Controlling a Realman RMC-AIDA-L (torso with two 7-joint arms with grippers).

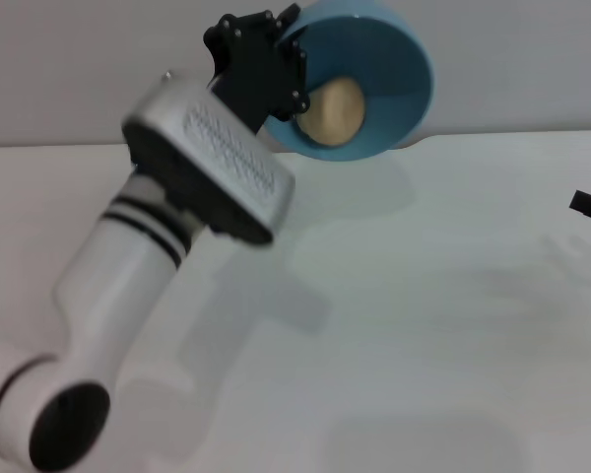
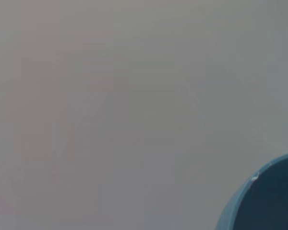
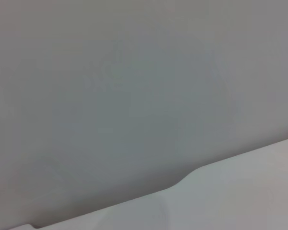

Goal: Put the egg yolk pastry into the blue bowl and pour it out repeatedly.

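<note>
1. Soft, even, fairly bright light falls on the plain white table (image 1: 453,325).
2. Faint grey shadows of the white left arm (image 1: 128,286) lie on the table, below and beside the raised round glossy light-blue bowl (image 1: 394,69).
3. The head view is slightly blurred; the arm nearest the camera is softest.
4. Both wrist views are hazy and nearly featureless.

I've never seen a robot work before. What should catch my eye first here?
The glossy light-blue bowl, held up above the white table and tipped on its side by the left gripper on its rim. Inside it, a rounded pale tan egg yolk pastry sits against the lower wall, not yet fallen out.
</note>
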